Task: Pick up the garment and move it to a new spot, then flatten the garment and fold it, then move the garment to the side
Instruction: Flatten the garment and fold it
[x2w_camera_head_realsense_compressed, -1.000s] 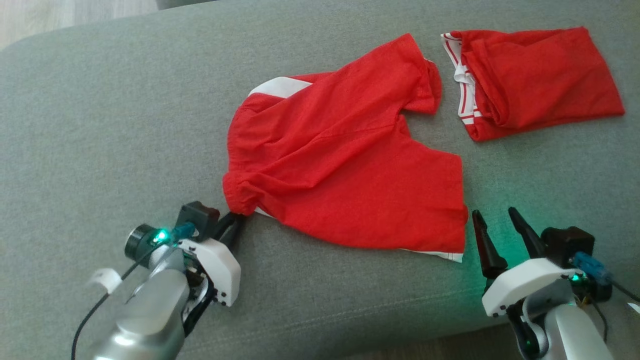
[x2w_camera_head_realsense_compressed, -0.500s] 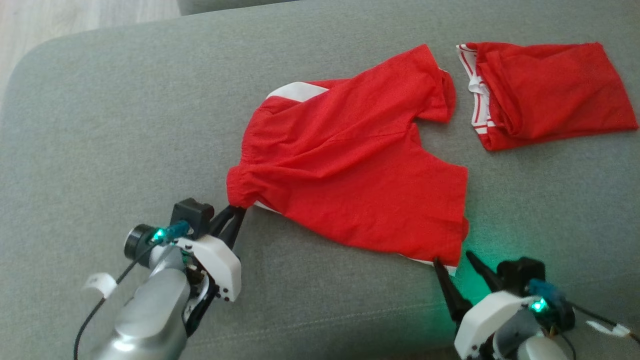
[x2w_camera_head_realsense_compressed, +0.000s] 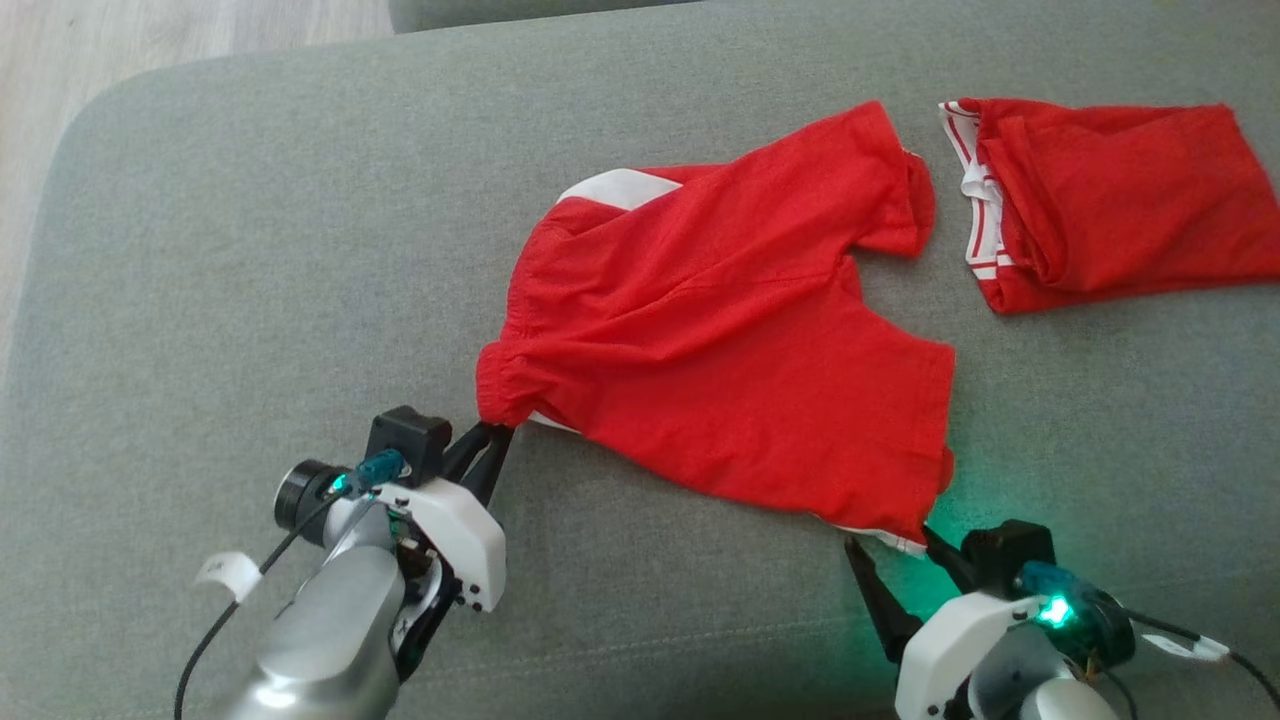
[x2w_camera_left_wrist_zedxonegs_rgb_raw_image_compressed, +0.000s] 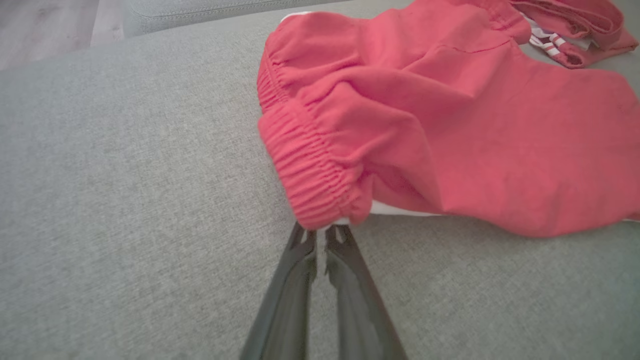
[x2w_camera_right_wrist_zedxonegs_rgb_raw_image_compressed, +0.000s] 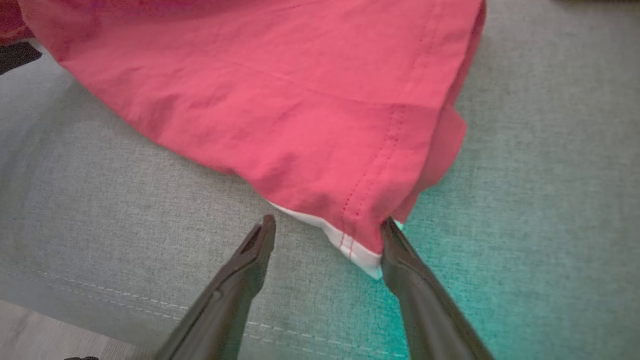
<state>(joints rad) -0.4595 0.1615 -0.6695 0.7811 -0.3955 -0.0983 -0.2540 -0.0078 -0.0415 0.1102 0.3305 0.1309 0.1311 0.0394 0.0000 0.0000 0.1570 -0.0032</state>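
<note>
Grey upholstered cushion (x2w_camera_head_realsense_compressed: 250, 250) with red shorts (x2w_camera_head_realsense_compressed: 720, 350) lying spread near its middle. Left gripper (x2w_camera_head_realsense_compressed: 488, 445), jaws closed, pinches the elastic waistband corner. Right gripper (x2w_camera_head_realsense_compressed: 890, 542), jaws fully apart, straddles the white-trimmed hem corner, one finger seemingly touching it. Folded red garment (x2w_camera_head_realsense_compressed: 1110, 200) lies apart, near the shorts' far leg.

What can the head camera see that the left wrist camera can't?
Head camera: the right gripper, open, at the lower corner of the red shorts. Left wrist camera: the tiny gathers of the elastic waistband, seen close up. Both: the left gripper shut on that waistband, the folded red garment with white stripes, and the grey cushion under it all.
</note>
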